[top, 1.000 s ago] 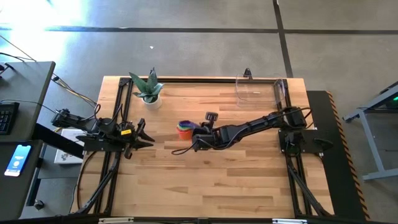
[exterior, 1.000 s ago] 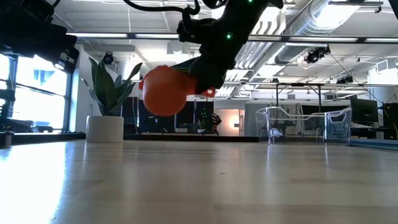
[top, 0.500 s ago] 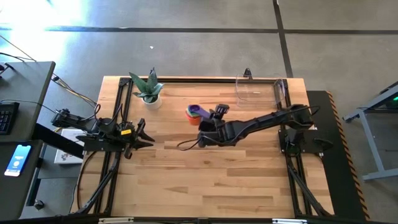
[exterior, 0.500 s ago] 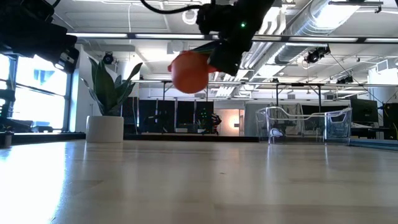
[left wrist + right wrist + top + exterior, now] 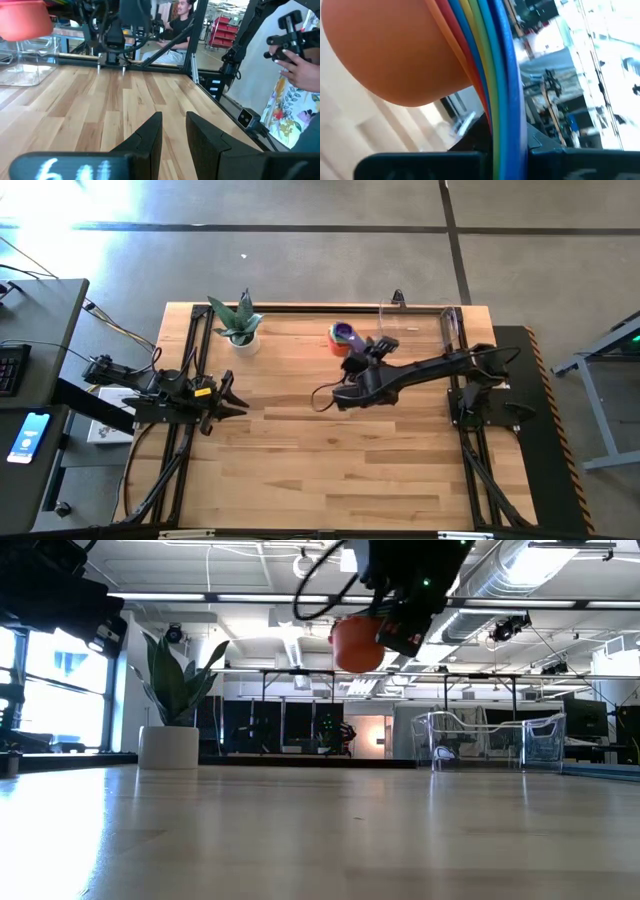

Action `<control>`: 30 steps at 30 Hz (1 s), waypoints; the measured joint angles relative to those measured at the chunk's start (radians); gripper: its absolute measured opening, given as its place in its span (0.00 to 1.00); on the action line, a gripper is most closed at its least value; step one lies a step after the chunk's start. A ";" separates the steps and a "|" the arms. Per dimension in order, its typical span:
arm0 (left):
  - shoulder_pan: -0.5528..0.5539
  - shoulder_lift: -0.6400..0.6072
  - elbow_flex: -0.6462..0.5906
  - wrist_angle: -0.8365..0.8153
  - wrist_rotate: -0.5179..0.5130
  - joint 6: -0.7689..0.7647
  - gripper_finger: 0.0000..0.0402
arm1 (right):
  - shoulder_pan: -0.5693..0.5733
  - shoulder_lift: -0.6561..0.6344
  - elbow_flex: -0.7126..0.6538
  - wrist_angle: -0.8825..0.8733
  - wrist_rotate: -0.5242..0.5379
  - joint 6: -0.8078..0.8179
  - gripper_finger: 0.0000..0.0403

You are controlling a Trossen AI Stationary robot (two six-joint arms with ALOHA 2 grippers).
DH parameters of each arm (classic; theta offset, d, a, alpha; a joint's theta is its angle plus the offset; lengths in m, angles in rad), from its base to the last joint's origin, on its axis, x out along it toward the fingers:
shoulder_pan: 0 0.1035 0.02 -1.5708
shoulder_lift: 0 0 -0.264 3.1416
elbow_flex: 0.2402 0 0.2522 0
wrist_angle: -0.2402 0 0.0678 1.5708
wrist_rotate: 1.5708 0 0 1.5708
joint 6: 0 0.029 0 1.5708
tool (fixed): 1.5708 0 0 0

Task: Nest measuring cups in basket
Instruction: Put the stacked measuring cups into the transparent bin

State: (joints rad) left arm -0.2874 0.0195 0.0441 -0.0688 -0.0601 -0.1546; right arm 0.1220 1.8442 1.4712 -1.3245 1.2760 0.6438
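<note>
The nested stack of measuring cups [image 5: 343,334] is up in the air near the table's far edge, just left of the basket. From above its purple inside shows; from table height I see the orange outer cup [image 5: 357,643]. My right gripper [image 5: 360,351] is shut on the stack. The clear basket [image 5: 420,326] rests on its base at the far right corner [image 5: 490,740]. My left gripper [image 5: 236,401] waits open at the table's left edge, its fingers [image 5: 150,135] over bare wood. My right gripper pinches the stacked flat handles [image 5: 496,107] of the measuring cups between its two fingers. It reaches in from the table's right side. The stack is lifted clear with its mouth up. The orange bowl [image 5: 395,50] sticks out beyond the fingertips.
A green plant in a white pot [image 5: 238,328] stands at the far left of the table [image 5: 170,745]. Black frame rails run along the table's edges. Beyond the table a person [image 5: 180,20] sits, and a hand [image 5: 300,62] holds a controller.
My right gripper has carried the stack from the table's middle toward the far right, toward the basket. It has risen as it went and stayed shut on the stack. The stack has turned with the arm and stands farther from the low camera.
</note>
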 joint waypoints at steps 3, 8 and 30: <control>0.000 0.000 0.000 0.000 0.000 0.000 0.19 | -0.022 0.000 0.000 -0.105 0.005 0.119 0.05; 0.000 0.000 0.000 0.000 0.000 0.000 0.19 | -0.061 0.000 0.000 -0.214 0.007 0.218 0.05; 0.000 0.000 0.000 0.000 0.000 0.000 0.19 | -0.279 -0.118 -0.258 -0.247 -0.044 0.313 0.05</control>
State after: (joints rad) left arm -0.2875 0.0193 0.0444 -0.0689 -0.0597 -0.1547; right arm -0.1572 1.7259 1.2128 -1.5716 1.2322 0.9570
